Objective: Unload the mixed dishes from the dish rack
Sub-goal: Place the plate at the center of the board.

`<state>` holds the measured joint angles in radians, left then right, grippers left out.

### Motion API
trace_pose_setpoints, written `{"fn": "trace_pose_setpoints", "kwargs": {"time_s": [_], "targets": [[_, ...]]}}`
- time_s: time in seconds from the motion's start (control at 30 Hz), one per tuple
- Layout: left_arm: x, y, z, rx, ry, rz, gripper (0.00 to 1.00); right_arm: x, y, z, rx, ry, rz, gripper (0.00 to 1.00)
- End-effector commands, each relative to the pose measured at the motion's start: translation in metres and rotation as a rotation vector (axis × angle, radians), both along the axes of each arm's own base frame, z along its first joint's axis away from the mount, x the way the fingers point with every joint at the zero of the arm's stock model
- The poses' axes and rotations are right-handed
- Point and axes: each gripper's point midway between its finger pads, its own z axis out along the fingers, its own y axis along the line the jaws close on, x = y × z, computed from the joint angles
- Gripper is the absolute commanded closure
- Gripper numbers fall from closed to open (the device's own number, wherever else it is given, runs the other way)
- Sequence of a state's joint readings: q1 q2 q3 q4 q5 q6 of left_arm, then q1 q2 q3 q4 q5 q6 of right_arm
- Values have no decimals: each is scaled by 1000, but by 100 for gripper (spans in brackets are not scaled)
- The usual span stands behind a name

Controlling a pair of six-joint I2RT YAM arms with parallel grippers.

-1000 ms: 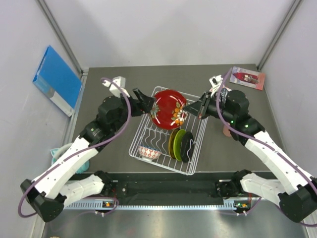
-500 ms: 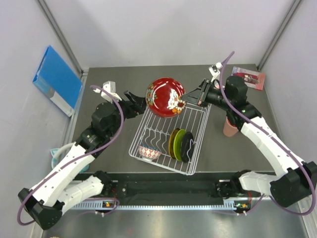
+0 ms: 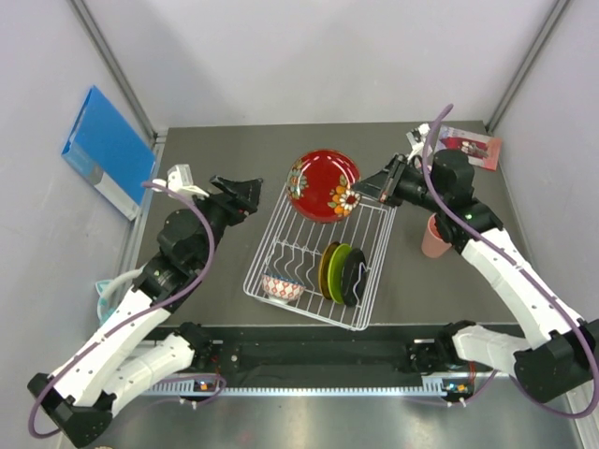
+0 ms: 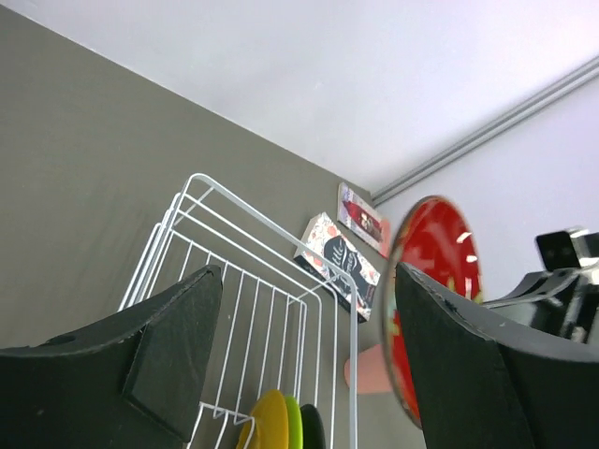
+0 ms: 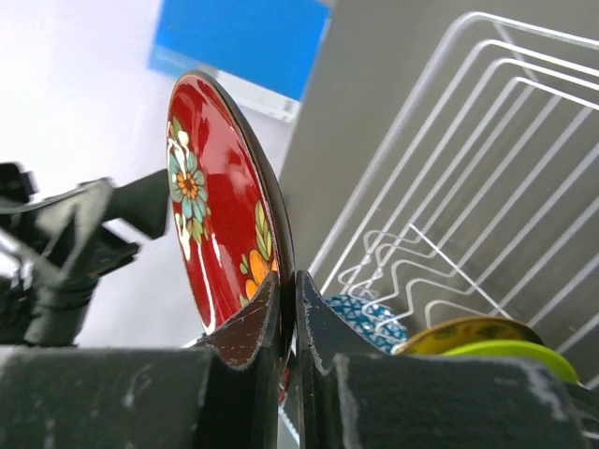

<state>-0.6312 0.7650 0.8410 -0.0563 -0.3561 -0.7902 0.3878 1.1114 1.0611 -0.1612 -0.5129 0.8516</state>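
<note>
My right gripper [image 3: 367, 192] is shut on the rim of the red flowered plate [image 3: 323, 186] and holds it on edge above the far end of the white dish rack [image 3: 372, 273]. The right wrist view shows the plate [image 5: 220, 215] pinched between the fingers [image 5: 251, 327]. My left gripper [image 3: 245, 194] is open and empty, left of the rack; in its wrist view the plate [image 4: 432, 281] stands near the right finger [image 4: 468, 374]. An amber plate [image 3: 328, 268], a lime-green plate [image 3: 339, 270] and a black plate [image 3: 353, 275] stand in the rack's slots. A small patterned bowl [image 3: 282, 285] sits in the near left corner.
A pink cup [image 3: 433, 236] stands on the table right of the rack, under my right arm. A printed booklet [image 3: 468, 146] lies at the far right corner. A blue folder [image 3: 108, 150] leans on the left wall. A teal object [image 3: 105, 290] lies at the table's left edge.
My left gripper has moved away from the red plate and drawn back to the left. My right gripper has kept hold of the plate and shifted it slightly right and toward the rack's far end.
</note>
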Motion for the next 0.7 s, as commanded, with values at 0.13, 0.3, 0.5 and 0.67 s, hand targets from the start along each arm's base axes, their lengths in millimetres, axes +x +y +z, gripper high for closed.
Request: {"fn": "trace_pose_setpoints", "kwargs": {"time_s": [0.13,0.3,0.5,0.67], "targets": [[1,-38,5,-8,-43,-172,21,11,11,9,56,-30,57,100],[-3,-76,-11,11,13,-354,22,9,13,18,72,-58,78,100],[-6,-90,-19,-16,19,-426,23,3,15,17,81,-52,112,100],[-4,-91,-21,-17,21,-422,25,-1,18,17,85,-60,143,100]]}}
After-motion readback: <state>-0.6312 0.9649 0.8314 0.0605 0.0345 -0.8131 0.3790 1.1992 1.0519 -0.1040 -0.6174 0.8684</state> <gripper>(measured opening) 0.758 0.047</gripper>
